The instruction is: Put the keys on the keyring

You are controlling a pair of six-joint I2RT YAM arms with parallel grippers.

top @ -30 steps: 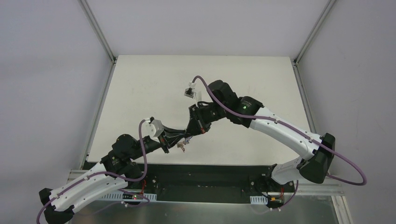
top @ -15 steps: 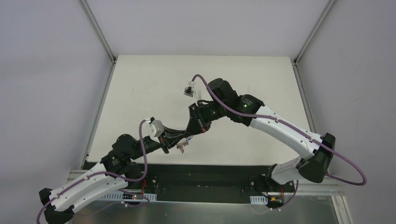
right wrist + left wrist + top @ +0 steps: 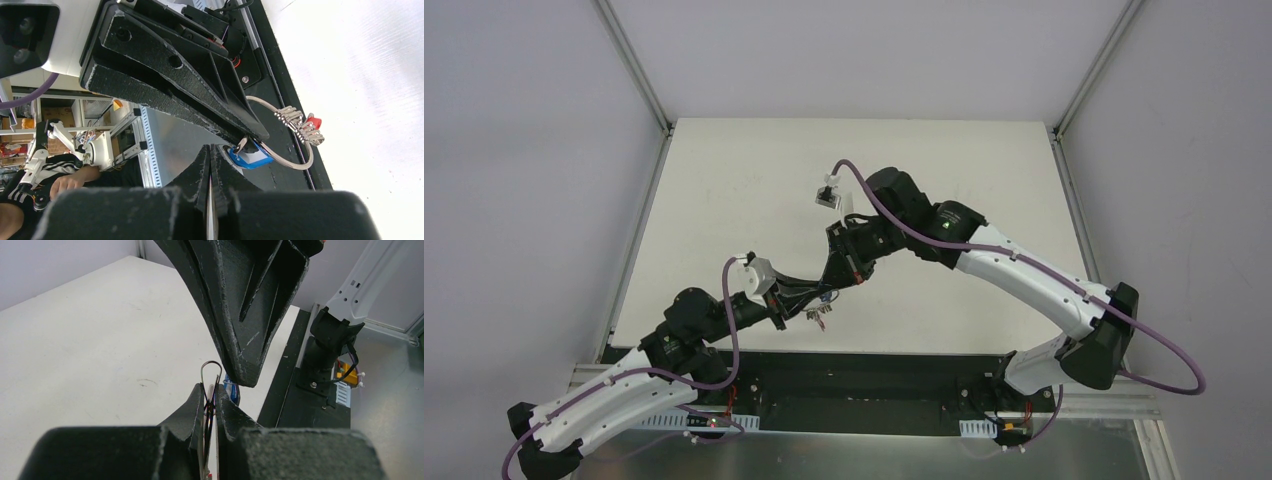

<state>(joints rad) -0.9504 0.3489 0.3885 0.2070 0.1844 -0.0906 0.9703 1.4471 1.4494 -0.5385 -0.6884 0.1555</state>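
Note:
My left gripper [image 3: 210, 390] is shut on the keyring [image 3: 296, 161], a thin silver loop whose end pokes out above the fingertips [image 3: 210, 369]. A fan of small silver keys [image 3: 296, 125] and the red-headed key [image 3: 314, 122] hang on the ring. My right gripper [image 3: 210, 148] is shut, a silver blade showing between its fingers. The blue-headed key [image 3: 250, 158] sits right at its tips, against the ring and the left fingers [image 3: 170, 85]. In the top view both grippers meet above the table's near edge [image 3: 826, 292], with the keys [image 3: 818, 318] dangling below.
The white table [image 3: 754, 200] stretches behind the grippers. The black base rail [image 3: 874, 375] runs below them. A person's arm and clutter show off the table in the right wrist view [image 3: 65, 175].
The right arm has edged slightly left and the dangling keys have swung a little to the right. Both grips are unchanged.

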